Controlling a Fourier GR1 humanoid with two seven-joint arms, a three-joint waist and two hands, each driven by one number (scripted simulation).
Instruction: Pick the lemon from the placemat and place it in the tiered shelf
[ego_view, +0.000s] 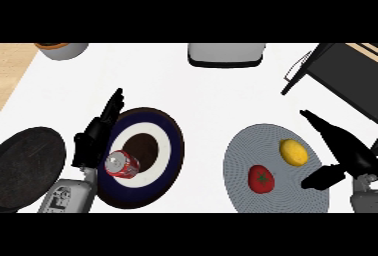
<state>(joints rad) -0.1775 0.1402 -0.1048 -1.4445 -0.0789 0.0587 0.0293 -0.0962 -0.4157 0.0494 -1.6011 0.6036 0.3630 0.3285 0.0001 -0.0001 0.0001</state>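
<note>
A yellow lemon (293, 151) lies on the round grey placemat (244, 155) at the right, with a red tomato (260, 178) just below and left of it. My right hand (344, 149) hovers at the placemat's right edge, fingers straight and pointing up-left, thumb spread toward the mat; it holds nothing and sits right of the lemon. The black tiered shelf (341, 75) stands at the upper right corner. My left hand (94, 135) rests open at the left, fingers up, beside a dark-rimmed plate (171, 150).
A red soda can (122, 164) lies on the plate's left side. A black round disc (26, 165) sits at the far left. A grey bowl (63, 49) and a white appliance (226, 54) stand along the back edge.
</note>
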